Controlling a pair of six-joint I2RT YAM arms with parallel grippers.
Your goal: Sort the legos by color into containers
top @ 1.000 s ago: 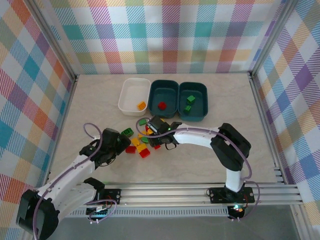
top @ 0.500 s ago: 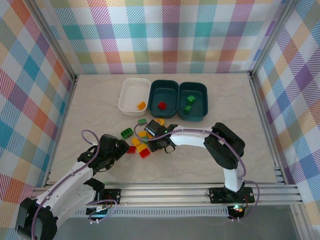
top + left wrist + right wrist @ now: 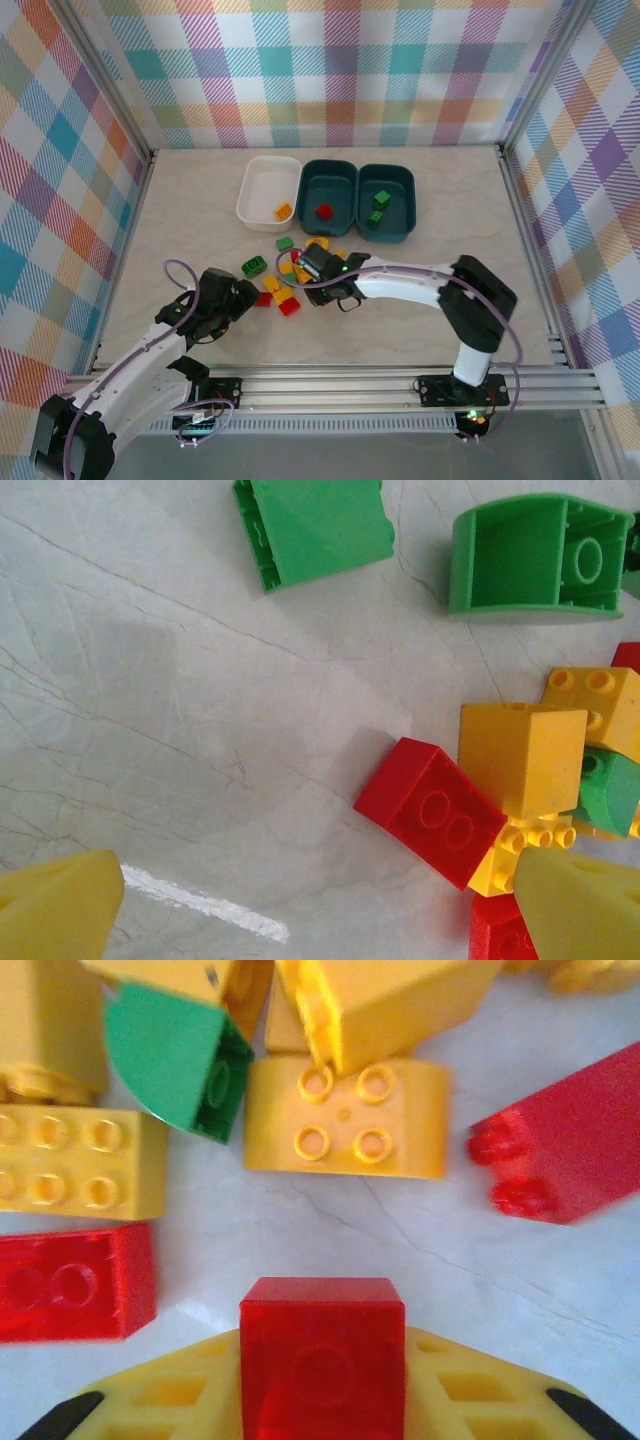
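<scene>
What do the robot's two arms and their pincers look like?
Both the left arm and right arm have smooth white shells between chunky black joints. A thin lilac cable loops alongside each. The left gripper's fingers are bright yellow wedges with rounded tips. The right gripper's fingers are yellow too, with ribbed cut-outs.

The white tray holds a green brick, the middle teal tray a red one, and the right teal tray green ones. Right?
Not quite. The top view shows the white tray holds an orange brick, not a green one. The middle teal tray does hold a red brick, the right teal tray green bricks.
</scene>
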